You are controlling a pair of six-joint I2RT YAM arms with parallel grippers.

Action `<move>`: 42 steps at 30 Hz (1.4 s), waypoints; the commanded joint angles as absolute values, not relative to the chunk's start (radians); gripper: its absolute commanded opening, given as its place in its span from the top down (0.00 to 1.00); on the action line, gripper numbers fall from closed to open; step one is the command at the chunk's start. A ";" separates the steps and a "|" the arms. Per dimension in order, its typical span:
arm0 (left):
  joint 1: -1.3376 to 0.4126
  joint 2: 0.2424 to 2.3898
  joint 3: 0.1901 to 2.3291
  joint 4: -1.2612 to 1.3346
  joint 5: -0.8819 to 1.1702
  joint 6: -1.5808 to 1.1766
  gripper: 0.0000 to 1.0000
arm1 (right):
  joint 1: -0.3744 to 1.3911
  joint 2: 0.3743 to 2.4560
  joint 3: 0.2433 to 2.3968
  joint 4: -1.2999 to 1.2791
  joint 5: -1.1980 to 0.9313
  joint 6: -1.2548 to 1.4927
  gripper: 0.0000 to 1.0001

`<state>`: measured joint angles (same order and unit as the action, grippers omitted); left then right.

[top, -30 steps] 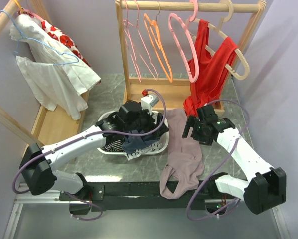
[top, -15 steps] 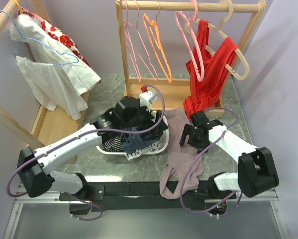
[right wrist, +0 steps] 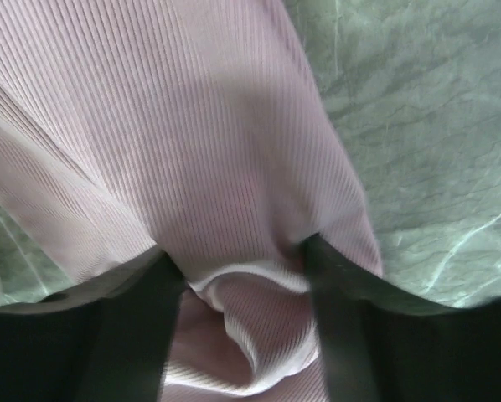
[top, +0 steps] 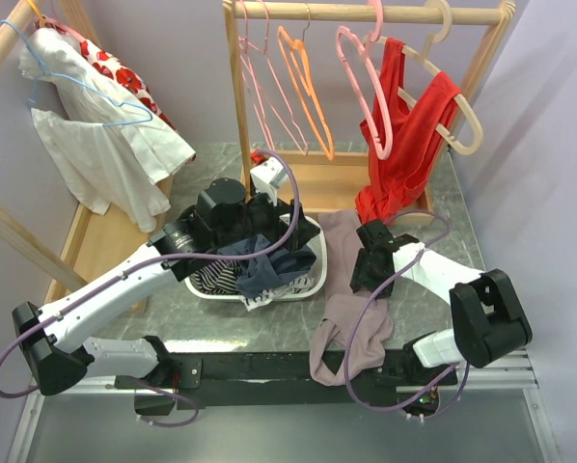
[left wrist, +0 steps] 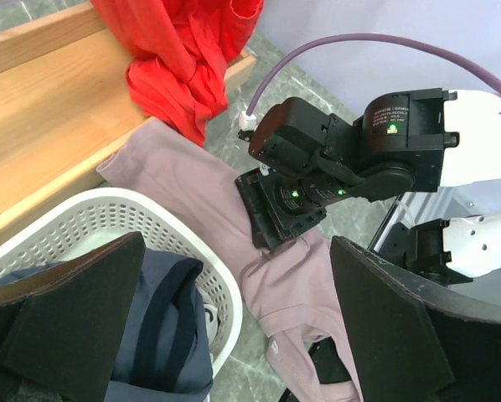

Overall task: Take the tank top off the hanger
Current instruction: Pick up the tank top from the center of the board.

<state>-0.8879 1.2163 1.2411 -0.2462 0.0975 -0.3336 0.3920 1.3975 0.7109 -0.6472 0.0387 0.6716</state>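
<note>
The mauve ribbed tank top (top: 351, 318) lies flat on the table, hanging over the front edge, off any hanger. An empty pink hanger (top: 361, 87) hangs on the rail above. My right gripper (top: 364, 278) presses down on the tank top (right wrist: 192, 126). Its fingers (right wrist: 142, 327) stand partly apart, with a fold of the fabric bunched between them (right wrist: 242, 276). My left gripper (top: 269, 224) hovers wide open over the basket, holding nothing (left wrist: 234, 251). The left wrist view shows the right gripper (left wrist: 284, 209) on the tank top (left wrist: 301, 285).
A white laundry basket (top: 315, 280) with dark clothes sits mid-table. A red garment (top: 404, 135) hangs on a wooden hanger (top: 465, 130). Pink and orange hangers (top: 303, 87) hang on the wooden rack (top: 366, 13). A white shirt (top: 105, 135) hangs at the left.
My right gripper has swung left and down onto the tank top, and its jaws have narrowed around a fold. The left arm has risen. The pink hanger sways.
</note>
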 commanded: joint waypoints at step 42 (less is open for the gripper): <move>-0.865 0.985 1.051 -0.127 -0.347 -0.486 0.01 | 0.558 1.278 1.744 -0.532 -0.517 0.538 1.00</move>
<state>-0.8688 1.0145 1.0576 -0.1810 -0.3126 -0.4690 0.5213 1.2652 1.7004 -0.6289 -0.4408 0.5591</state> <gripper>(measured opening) 0.994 0.042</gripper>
